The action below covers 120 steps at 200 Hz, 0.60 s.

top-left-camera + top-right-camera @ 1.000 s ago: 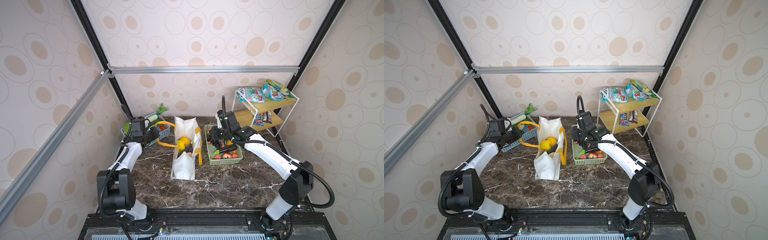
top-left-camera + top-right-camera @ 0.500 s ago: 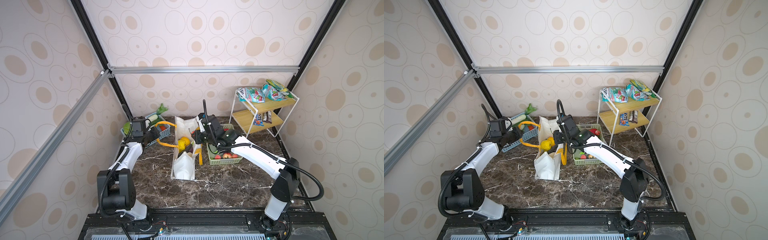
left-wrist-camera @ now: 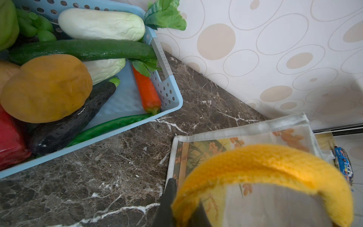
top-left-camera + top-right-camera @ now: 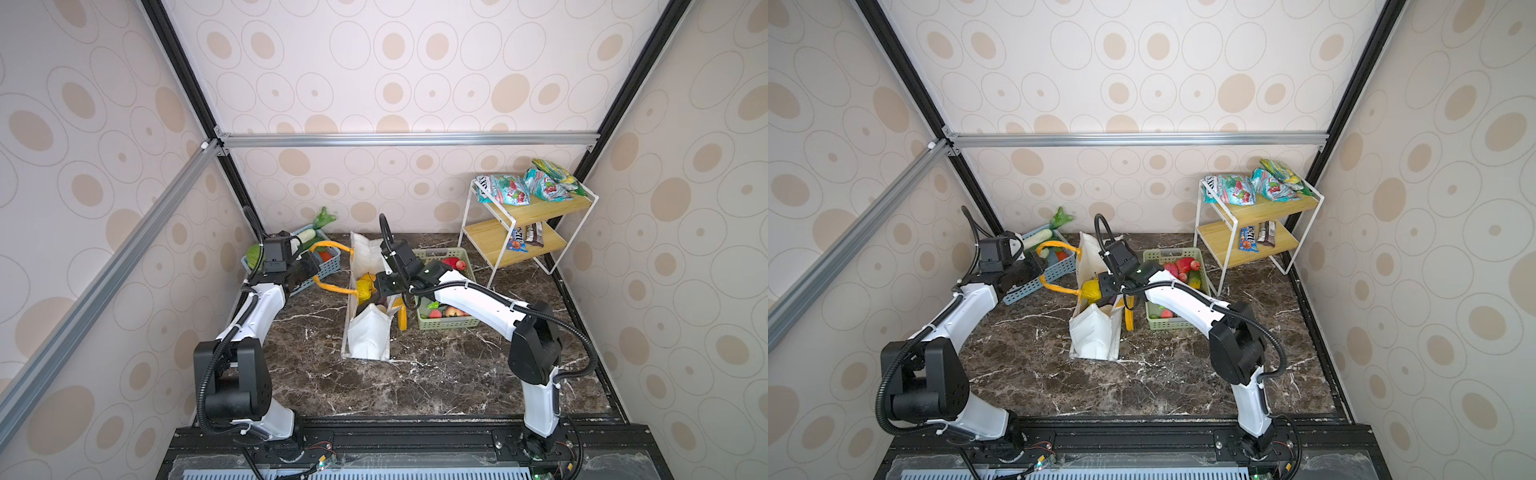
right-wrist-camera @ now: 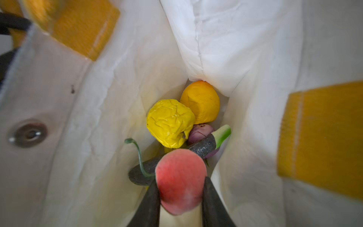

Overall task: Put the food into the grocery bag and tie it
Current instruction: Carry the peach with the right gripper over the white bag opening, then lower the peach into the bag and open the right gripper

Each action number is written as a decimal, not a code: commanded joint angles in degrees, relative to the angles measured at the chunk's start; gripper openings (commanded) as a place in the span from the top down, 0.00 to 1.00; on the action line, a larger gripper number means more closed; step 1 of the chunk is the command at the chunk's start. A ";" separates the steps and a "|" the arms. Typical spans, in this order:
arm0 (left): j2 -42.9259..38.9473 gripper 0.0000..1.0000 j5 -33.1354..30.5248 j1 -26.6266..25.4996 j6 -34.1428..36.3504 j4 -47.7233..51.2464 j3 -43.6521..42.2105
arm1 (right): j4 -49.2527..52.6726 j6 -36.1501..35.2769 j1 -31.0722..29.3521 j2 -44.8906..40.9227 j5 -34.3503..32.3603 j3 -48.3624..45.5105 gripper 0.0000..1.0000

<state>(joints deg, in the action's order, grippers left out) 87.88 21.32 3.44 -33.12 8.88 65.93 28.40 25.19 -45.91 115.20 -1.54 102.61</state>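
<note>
Fabric crowds the right gripper (image 5: pixel 180 196) on every side. It hangs at the mouth of the grocery bag (image 4: pixel 365 338), its dark fingers (image 5: pixel 151 198) pinched on a pink-red peach (image 5: pixel 180 175). Directly beneath it, at the bottom of the bag, lie a crumpled yellow fruit (image 5: pixel 170 122), an orange (image 5: pixel 200 102), a purple onion (image 5: pixel 200 131) and a dark aubergine (image 5: pixel 204 146) slanting across them. A pleat of the bag's white lining bulges inward right over the orange, so the free space down there is narrow. The bag stands upright on the marble tabletop (image 4: pixel 436 374), with its near end folded in. To its left the left gripper (image 4: pixel 312 270) is clamped tight on one yellow handle (image 3: pixel 275 165), drawing that loop out sideways towards the blue basket (image 3: pixel 170 94). That basket sits near the bag but apart from it, packed with a carrot (image 3: pixel 148 92), a long cucumber (image 3: pixel 82 49) and other vegetables. The second handle (image 4: pixel 402 318) droops down the bag's right side, between the bag and the green basket (image 4: pixel 444 323) just beside it, which holds red and green produce. The right arm reaches across that basket. Well off in the back right corner stands a shelf rack (image 4: pixel 528 216) with snack packets (image 4: pixel 503 190) on top and candy bars (image 4: pixel 525 237) below.
</note>
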 commanded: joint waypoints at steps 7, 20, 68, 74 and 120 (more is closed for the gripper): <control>-0.34 0.96 0.37 -0.48 1.21 0.25 2.59 | 3.19 -0.89 -0.26 3.23 0.48 2.80 0.69; -0.36 0.96 0.28 -0.50 1.25 0.35 2.65 | 3.71 -0.76 -0.30 4.39 0.62 3.27 0.69; 0.05 0.96 0.47 -0.50 1.31 0.53 3.24 | 4.60 -0.71 -0.15 7.47 0.88 4.02 0.67; 0.10 0.96 0.48 -0.47 1.31 0.52 3.37 | 4.79 -0.71 -0.15 7.90 0.99 4.17 0.67; 0.37 0.96 0.54 -0.51 1.35 0.48 3.43 | 5.69 -0.58 -0.14 10.46 1.62 5.04 0.64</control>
<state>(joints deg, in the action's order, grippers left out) 87.88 21.43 3.36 -33.10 9.17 66.87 31.38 24.95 -45.89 122.83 -0.82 106.28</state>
